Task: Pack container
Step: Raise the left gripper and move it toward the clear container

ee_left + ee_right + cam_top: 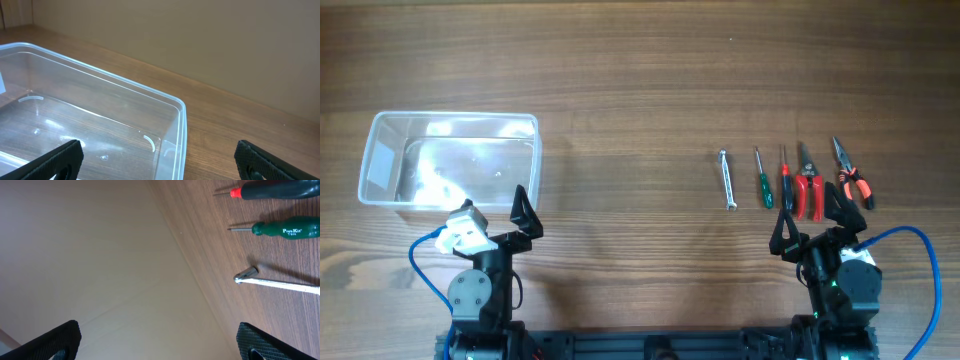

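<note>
The clear plastic container (380,165) lies empty at the left of the table; its far right corner shows in the left wrist view (177,125). My left gripper (492,215) is open and empty just in front of it, by its near edge. A row of hand tools lies at the right: a silver wrench (727,180), a green screwdriver (762,180), a red-and-black screwdriver (785,182), red cutters (808,190) and orange pliers (852,178). My right gripper (812,222) is open and empty just in front of them. The right wrist view shows the wrench (280,282), the green screwdriver (285,230) and the red-and-black screwdriver (280,189).
The wooden table (640,80) stretches between container and tools. Blue cables (420,255) loop beside both arm bases at the front edge. A beige wall (225,45) stands behind the table.
</note>
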Motion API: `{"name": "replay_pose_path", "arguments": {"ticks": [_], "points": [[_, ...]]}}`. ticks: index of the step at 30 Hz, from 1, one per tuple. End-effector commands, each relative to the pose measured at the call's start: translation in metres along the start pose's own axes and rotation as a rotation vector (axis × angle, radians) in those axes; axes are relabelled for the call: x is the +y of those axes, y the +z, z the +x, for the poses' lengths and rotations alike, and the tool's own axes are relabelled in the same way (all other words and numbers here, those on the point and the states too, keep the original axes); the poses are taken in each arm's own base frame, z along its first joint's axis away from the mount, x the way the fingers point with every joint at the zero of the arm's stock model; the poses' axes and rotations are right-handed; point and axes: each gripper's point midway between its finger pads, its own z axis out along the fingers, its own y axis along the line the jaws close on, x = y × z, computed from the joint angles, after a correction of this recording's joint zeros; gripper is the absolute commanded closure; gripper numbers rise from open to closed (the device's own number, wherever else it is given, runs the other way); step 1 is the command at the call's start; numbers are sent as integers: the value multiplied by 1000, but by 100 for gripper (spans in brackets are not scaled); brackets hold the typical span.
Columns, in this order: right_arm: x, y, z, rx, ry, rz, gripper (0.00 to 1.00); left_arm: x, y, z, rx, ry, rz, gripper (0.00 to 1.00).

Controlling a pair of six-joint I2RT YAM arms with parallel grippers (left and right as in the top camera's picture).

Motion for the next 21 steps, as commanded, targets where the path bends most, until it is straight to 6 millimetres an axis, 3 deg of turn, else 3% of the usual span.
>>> {"name": "replay_pose_path", "arguments": {"ticks": [1,11,12,14,16,19,21], "points": [[4,-1,0,1,8,-19,0,2,0,0,-7,-13,-7,0],[6,-1,-4,-25,-57,-31,0,2,0,0,-7,-13,-7,0],[7,-1,-6,-37,-177,-32,0,2,0,0,-7,-13,-7,0],[2,2,-11,-60,-725,12,0,2,0,0,-7,-14,-7,0],[-7,5,-16,-58,-1088,74,0,1,0,0,-5,-14,-2,0],[-20,10,-22,-43,-1209,155,0,-2,0,1,2,-14,19,0],[-28,15,-15,42,-1384,172,0,-9,-1,-4,-5,-16,52,0]]}}
